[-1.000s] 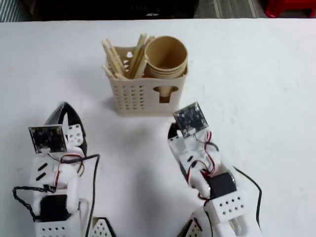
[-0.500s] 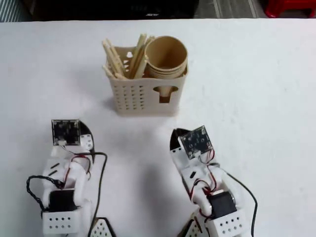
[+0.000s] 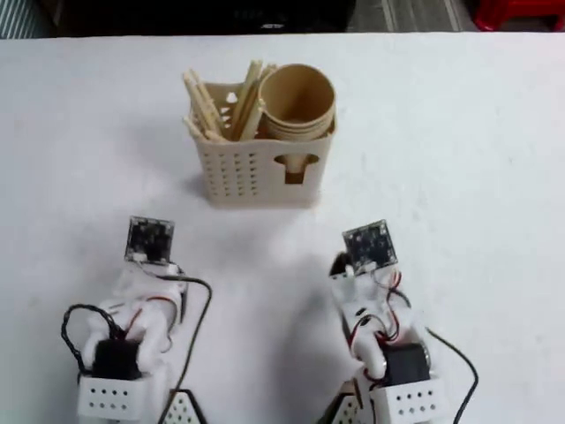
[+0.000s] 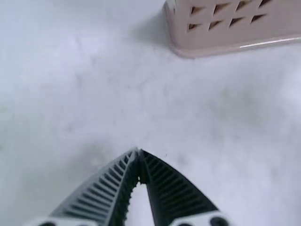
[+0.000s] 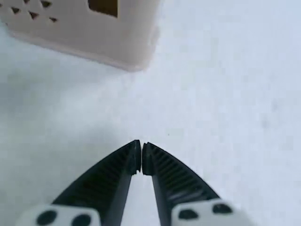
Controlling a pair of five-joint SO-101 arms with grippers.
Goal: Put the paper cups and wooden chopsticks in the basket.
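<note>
The cream basket (image 3: 256, 172) stands on the white table at the back centre. Stacked paper cups (image 3: 297, 102) fill its right half, and several wooden chopsticks (image 3: 221, 106) stand in its left half. Both arms sit near the front edge, pulled back from the basket. My left gripper (image 4: 139, 155) is shut and empty over bare table, with the basket's lower wall (image 4: 235, 28) ahead of it. My right gripper (image 5: 140, 147) is shut too, holding nothing, and the basket's corner (image 5: 127, 42) lies beyond its tips.
The left arm's body (image 3: 132, 318) and the right arm's body (image 3: 380, 309) take up the front of the table, with loose cables beside each. White table surface (image 3: 459, 150) stretches out on both sides of the basket.
Both arms have drawn back toward the front edge, away from the basket. The left arm swung rightward as it folded in; the right arm shifted slightly right. The basket's contents stayed put.
</note>
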